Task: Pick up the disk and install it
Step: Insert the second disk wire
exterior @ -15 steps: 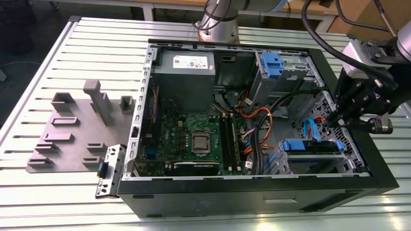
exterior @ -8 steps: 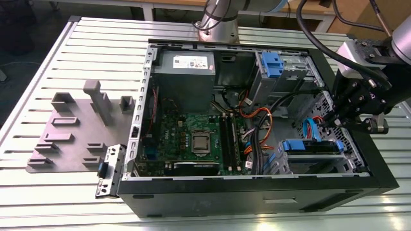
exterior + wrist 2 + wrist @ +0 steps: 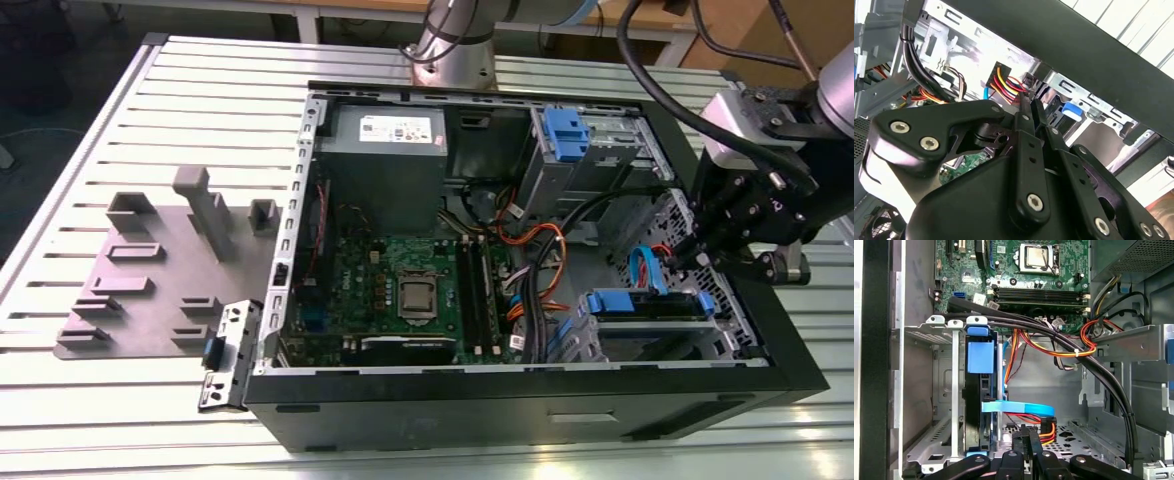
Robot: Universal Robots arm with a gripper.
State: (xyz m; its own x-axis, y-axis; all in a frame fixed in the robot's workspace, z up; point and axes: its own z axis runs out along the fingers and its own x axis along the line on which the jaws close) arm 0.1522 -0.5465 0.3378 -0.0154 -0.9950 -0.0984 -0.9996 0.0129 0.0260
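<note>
**Exterior view: gripper hanging inside the case, disk sitting in its cage**

Exterior view is showing the open computer case (image 3: 534, 390) lying on a slatted metal table (image 3: 80, 420), with the arm reaching in over the case's edge on the exterior view's right. The gripper (image 3: 697, 262) is hanging just above the drive cage (image 3: 654, 330), beside a light-blue flat cable (image 3: 650, 268).

First wrist view is looking down past the fingers (image 3: 1026, 440), which are standing nearly closed with a small gap between them — they are hovering close to the red-and-yellow power connector (image 3: 1048, 427) and to one end of the light-blue flat cable (image 3: 1016, 407). The disk (image 3: 979, 390) is sitting edge-on in the metal drive cage (image 3: 929, 390), just beside the fingers and apart from them, its blue carrier tab (image 3: 980, 356) facing outward. Beyond the fingers, the motherboard (image 3: 1019, 275) is lying flat, with black cable bundles (image 3: 1054, 335) crossing between it and the cage.

Second wrist view is showing the fingers (image 3: 1026, 120) nearly closed, with a small gap between them — pointing toward the red-and-yellow wires (image 3: 1004, 82).
</note>
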